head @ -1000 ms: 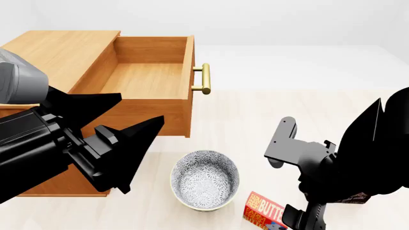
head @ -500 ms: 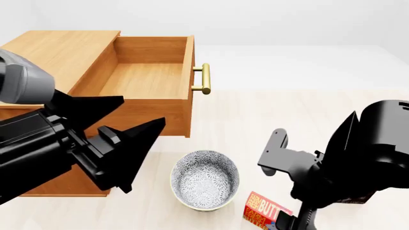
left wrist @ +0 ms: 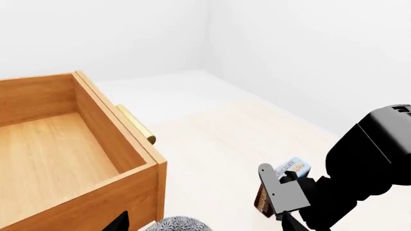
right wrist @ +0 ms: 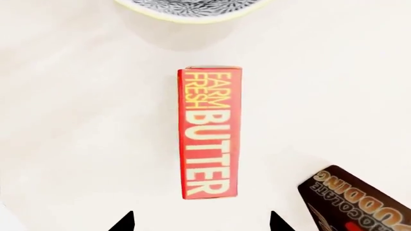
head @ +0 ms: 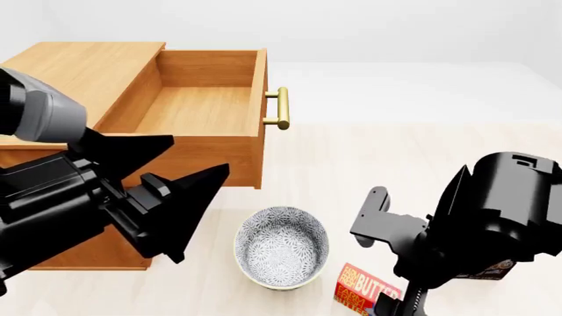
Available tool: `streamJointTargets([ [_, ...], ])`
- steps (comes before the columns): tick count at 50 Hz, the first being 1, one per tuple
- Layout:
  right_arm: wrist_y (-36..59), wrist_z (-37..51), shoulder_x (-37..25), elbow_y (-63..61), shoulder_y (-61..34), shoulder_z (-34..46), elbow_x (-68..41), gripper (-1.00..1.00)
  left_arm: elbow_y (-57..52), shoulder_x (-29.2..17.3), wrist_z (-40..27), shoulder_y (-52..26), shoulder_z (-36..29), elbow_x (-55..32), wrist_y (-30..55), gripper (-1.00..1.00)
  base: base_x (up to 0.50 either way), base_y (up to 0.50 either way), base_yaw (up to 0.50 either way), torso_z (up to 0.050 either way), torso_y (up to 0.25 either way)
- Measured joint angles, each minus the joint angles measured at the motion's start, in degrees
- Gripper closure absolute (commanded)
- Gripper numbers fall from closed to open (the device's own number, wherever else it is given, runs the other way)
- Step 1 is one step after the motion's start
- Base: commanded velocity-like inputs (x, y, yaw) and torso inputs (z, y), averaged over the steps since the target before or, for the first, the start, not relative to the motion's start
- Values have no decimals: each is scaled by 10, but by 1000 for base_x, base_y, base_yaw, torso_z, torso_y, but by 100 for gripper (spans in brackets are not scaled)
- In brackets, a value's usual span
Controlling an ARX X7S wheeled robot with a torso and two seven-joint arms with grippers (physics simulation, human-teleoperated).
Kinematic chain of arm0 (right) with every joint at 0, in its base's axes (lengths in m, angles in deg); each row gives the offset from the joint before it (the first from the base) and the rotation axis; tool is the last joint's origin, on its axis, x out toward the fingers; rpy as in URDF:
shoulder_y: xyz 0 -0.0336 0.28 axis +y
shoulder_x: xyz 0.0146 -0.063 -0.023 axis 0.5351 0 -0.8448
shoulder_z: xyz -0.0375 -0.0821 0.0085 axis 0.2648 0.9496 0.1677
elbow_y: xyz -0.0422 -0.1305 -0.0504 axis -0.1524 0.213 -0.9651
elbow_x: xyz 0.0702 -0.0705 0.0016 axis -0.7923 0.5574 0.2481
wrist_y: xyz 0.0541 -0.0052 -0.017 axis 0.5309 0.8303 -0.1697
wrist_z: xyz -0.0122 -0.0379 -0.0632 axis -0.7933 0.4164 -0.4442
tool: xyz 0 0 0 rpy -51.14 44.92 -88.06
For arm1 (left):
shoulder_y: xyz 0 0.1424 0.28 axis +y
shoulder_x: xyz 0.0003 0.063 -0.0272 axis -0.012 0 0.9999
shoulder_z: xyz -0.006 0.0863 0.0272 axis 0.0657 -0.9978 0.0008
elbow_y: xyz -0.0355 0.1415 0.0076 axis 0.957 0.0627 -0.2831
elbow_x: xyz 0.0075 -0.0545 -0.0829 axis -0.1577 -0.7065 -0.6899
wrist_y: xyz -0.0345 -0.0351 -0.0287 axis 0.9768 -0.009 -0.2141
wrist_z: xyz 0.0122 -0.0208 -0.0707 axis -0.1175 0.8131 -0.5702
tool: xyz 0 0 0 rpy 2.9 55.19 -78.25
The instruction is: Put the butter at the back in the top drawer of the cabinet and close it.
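The butter [right wrist: 209, 132], an orange-red carton with white lettering, lies flat on the pale floor, also seen in the head view as the butter [head: 364, 289] at the bottom edge. My right gripper [right wrist: 201, 221] hangs over it, open; the carton's near end lies just ahead of the gap between its black fingertips [right wrist: 128, 220], untouched. The top drawer [head: 189, 108] of the cabinet [head: 83, 66] stands pulled out and bare inside, its brass handle [head: 281, 108] facing right. My left gripper [head: 197, 153] hovers open in front of the cabinet, holding nothing.
A patterned bowl [head: 281, 247] sits on the floor between the cabinet and the butter, its rim [right wrist: 192, 9] close to the carton's far end. A brown chocolate pudding box [right wrist: 356, 202] lies beside the butter, mostly hidden under my right arm [head: 501, 210].
My right arm has swung left and lower, bringing its wrist over the butter. The left arm has barely shifted. The drawer, bowl and carton have not moved.
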Motion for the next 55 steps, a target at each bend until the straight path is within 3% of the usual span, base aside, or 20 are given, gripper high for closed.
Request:
streamJointTargets([
  [55,-78,-81,68,121,76,76,115,-100,20,14,6,19,-3,11,6,-100,0,0,0,0,0],
])
